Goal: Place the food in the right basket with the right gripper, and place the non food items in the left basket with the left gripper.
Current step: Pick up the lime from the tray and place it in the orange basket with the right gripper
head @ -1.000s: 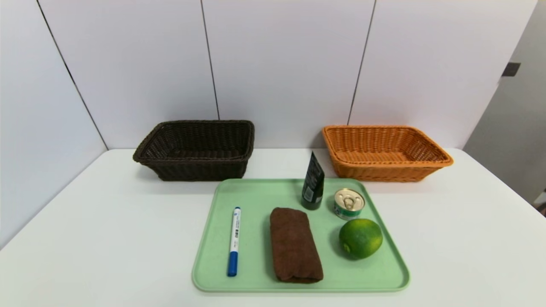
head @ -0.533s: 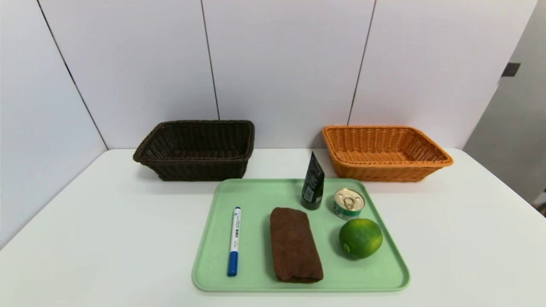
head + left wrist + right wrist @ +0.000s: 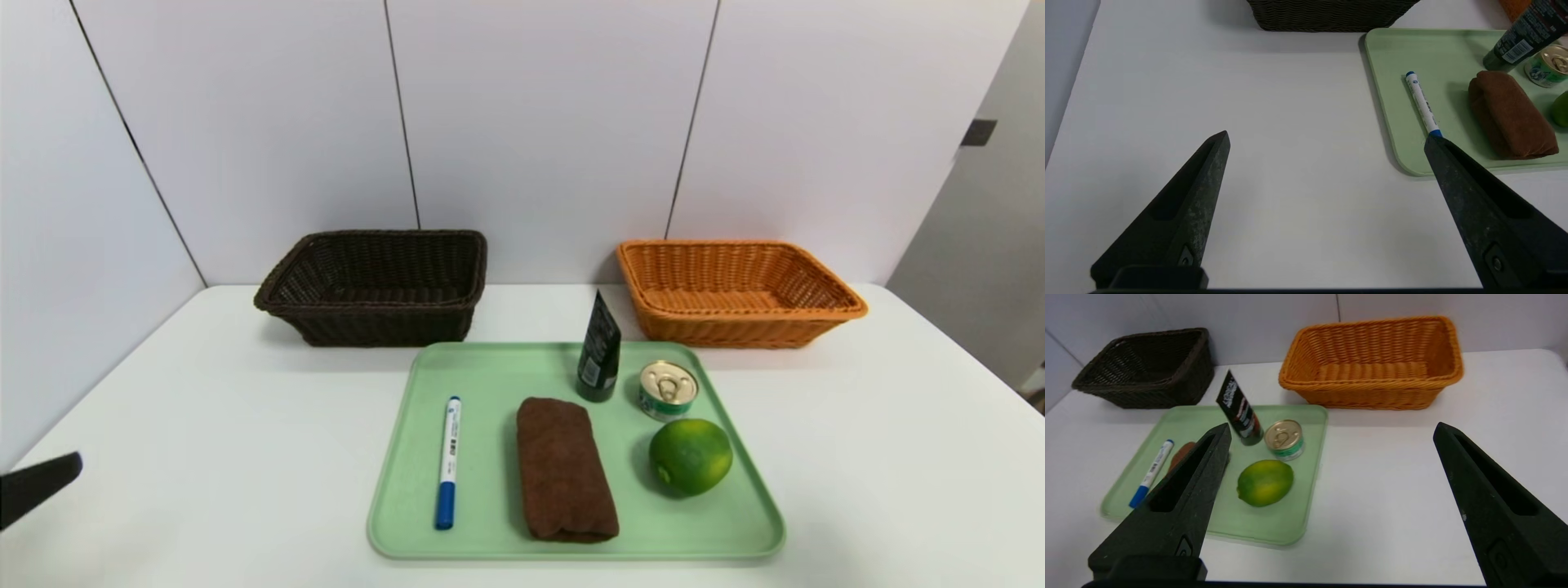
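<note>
Both the left gripper (image 3: 1327, 136) and right gripper (image 3: 1331, 428) hang wide open and empty short of the green tray (image 3: 490, 367), where lime (image 3: 690, 456), can (image 3: 668, 389), marker (image 3: 448, 461), towel (image 3: 563, 469) and tube (image 3: 600, 349) sit grouped for sorting into the left basket (image 3: 371, 287) and right basket (image 3: 739, 292).

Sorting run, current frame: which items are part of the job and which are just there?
Job:
lime, tin can for orange basket
marker, towel, tube for dark basket
left gripper, right gripper, both open

Just there:
green tray
white table
</note>
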{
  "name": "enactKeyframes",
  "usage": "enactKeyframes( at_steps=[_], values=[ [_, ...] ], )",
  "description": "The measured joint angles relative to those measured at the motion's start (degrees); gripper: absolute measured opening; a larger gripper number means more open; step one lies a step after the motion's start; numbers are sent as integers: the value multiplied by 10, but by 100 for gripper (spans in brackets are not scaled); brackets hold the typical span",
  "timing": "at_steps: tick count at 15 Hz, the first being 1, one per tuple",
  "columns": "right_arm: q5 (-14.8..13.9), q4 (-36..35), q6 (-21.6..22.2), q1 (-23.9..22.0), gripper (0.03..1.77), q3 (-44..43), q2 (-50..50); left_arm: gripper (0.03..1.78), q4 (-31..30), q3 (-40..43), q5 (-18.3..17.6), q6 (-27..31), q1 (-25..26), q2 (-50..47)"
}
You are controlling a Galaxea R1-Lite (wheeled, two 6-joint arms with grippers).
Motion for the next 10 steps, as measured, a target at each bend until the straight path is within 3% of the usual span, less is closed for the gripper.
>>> enactKeyframes(
  at_steps=[4,6,8,10],
  values=[
    [-33,49,66,118,171,-72,136,169,0,-93,-2,-5,-40,153],
    [-68,92,120,172,171,-129,205,169,-6,-126,15,-15,-71,213],
    [-105,179,189,219,171,-209,273,169,-28,-133,41,-23,-110,250],
    [-121,288,267,249,171,-294,339,169,-68,-128,49,-24,-139,275]
  ],
)
